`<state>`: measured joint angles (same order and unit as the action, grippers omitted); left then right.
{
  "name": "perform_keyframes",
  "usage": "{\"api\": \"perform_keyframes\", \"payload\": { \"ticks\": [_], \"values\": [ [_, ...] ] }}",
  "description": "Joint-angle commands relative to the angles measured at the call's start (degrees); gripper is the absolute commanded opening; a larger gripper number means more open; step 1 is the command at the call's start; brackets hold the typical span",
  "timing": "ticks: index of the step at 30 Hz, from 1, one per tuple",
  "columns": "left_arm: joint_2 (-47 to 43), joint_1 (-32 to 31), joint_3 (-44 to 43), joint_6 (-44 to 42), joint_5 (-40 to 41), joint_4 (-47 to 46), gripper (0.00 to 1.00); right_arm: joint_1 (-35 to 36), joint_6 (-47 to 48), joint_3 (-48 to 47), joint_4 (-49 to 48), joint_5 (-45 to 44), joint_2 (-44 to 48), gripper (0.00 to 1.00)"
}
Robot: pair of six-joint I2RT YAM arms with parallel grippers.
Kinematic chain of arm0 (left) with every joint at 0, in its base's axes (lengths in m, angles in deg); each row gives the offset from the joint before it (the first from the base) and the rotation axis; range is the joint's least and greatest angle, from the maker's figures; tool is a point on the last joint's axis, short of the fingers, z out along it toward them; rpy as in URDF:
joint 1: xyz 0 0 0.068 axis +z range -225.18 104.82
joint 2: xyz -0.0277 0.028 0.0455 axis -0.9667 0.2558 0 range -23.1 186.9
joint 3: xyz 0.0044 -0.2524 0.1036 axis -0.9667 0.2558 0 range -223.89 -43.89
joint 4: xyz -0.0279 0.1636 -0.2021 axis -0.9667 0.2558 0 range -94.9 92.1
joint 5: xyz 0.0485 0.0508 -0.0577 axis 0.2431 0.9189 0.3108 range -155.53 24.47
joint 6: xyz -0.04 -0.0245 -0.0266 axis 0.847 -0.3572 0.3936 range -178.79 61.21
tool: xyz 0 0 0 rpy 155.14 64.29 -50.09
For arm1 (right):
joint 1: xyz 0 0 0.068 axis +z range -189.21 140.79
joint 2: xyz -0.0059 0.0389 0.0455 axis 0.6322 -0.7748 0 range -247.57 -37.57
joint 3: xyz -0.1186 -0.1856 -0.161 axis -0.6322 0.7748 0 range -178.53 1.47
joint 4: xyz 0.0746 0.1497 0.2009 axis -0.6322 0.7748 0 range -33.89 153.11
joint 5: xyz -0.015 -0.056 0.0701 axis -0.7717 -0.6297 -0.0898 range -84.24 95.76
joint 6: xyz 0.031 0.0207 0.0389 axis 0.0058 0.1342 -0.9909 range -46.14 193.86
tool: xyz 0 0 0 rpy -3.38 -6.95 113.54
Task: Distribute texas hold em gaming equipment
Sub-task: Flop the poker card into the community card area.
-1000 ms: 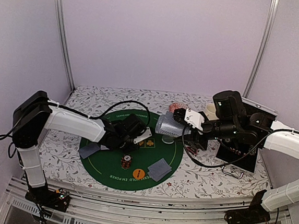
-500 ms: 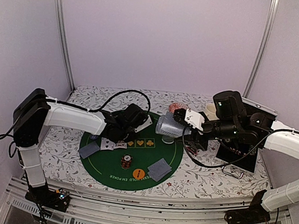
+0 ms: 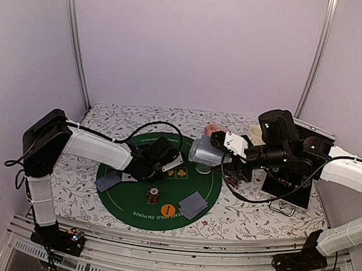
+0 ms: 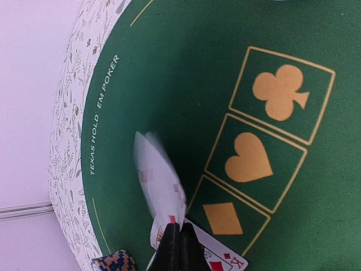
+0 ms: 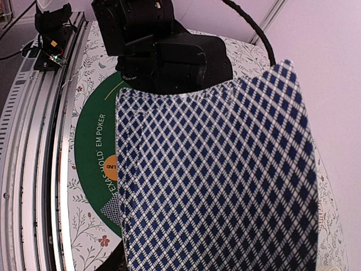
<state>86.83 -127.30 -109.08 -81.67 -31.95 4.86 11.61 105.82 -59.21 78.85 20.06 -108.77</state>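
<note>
Chip stack point(image 3: 153, 196) near orange button point(image 3: 167, 208), mug point(image 3: 255, 130) beyond.

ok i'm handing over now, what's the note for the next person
Left gripper: shut, low over the mat, a blurred card at its tips; held or not, unclear.
Right gripper: partly closed on the deck, by the mat's right edge.
Done: left pile, right pile, chips, orange button and a face-up card lie on the mat.
To do: probably deal out more of the deck.
</note>
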Motion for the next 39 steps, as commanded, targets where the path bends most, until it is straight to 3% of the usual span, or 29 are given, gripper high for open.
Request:
{"api": "perform_keyframes", "payload": {
  "ticks": [1, 6, 36, 39],
  "values": [
    [-0.5, -0.5, 2.1, 2.0, -4.9, -0.7, 0.0, -0.4, -0.2, 0.1, -0.3, 0.8, 1.4, 0.43],
    [-1.7, -1.1, 3.9, 2.4, -9.1, -1.5, 0.0, -0.4, -0.3, -0.1, -0.4, 0.9, 1.2, 0.43],
    [-0.7, -1.7, 2.7, 5.6, -10.4, 3.4, 0.0, -0.3, -0.4, 0.0, -0.4, 0.9, 1.2, 0.43],
    [-1.3, -1.6, 2.2, 5.7, -10.9, 3.4, 0.1, -0.4, -0.4, 0.0, -0.4, 0.8, 1.2, 0.43]
  ]
}}
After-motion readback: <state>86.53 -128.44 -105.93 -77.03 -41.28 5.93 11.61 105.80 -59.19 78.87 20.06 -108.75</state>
